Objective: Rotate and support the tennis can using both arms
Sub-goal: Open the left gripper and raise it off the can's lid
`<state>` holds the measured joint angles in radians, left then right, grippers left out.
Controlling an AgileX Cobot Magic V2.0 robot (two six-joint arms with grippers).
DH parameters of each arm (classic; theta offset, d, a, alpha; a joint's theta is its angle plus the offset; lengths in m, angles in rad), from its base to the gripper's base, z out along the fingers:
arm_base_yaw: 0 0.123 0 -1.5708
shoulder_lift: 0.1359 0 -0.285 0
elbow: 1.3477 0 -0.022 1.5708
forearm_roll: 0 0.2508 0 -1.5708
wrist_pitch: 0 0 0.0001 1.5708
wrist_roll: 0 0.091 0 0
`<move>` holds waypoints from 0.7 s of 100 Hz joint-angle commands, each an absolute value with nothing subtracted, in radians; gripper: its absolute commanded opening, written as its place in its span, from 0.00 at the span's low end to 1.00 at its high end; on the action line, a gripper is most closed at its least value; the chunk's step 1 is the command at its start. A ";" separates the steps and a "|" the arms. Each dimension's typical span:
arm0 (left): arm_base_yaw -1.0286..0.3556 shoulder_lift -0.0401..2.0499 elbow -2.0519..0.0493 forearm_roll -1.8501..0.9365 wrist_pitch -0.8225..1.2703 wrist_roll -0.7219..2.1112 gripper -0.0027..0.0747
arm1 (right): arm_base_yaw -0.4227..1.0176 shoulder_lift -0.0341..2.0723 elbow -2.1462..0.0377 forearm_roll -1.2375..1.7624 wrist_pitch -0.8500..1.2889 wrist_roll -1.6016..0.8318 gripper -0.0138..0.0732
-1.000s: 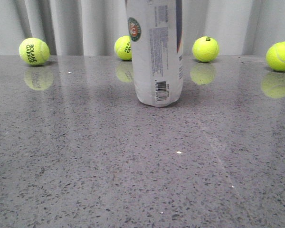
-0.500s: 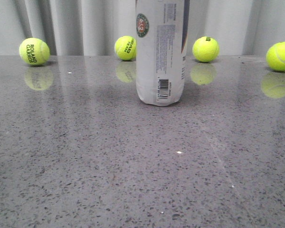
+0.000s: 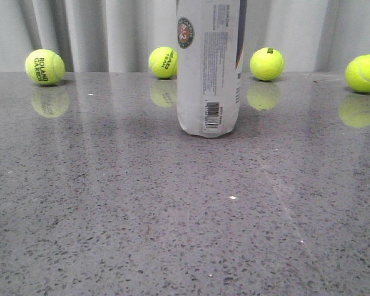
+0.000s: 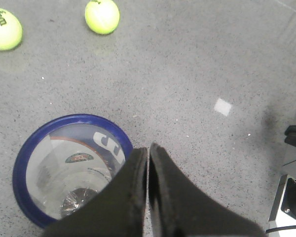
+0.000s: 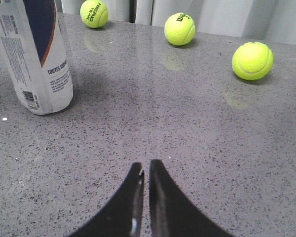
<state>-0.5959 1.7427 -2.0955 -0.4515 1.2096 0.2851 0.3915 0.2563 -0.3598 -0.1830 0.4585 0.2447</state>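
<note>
Left gripper has its fingers pressed together, empty, poised above the can just beside its navy rim; right gripper likewise closed, empty, low over the table, can at its 11 o'clock, well apart; the can stands upright mid-table, balls behind; probably light, smooth, tippy; grip its sides.

One tennis can, four tennis balls.
</note>
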 commanded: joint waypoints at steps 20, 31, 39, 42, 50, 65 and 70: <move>-0.604 1.596 -2.012 -0.492 1.076 0.283 0.01 | 0.386 0.262 -0.386 -0.203 0.388 0.241 0.21; -0.604 1.546 -1.939 -0.491 1.029 0.285 0.01 | 0.386 0.262 -0.386 -0.203 0.388 0.241 0.21; -0.604 1.503 -1.874 -0.486 0.981 0.285 0.01 | 0.386 0.262 -0.386 -0.203 0.388 0.241 0.21; -0.604 1.487 -1.851 -0.484 0.961 0.285 0.01 | 0.386 0.262 -0.386 -0.203 0.388 0.241 0.21; -0.604 1.444 -1.783 -0.474 0.911 0.285 0.01 | 0.386 0.262 -0.386 -0.203 0.388 0.241 0.21; -0.604 1.379 -1.663 -0.441 0.852 0.285 0.01 | 0.386 0.262 -0.386 -0.203 0.388 0.241 0.21; -0.604 1.357 -1.619 -0.428 0.839 0.285 0.01 | 0.386 0.262 -0.386 -0.203 0.388 0.241 0.21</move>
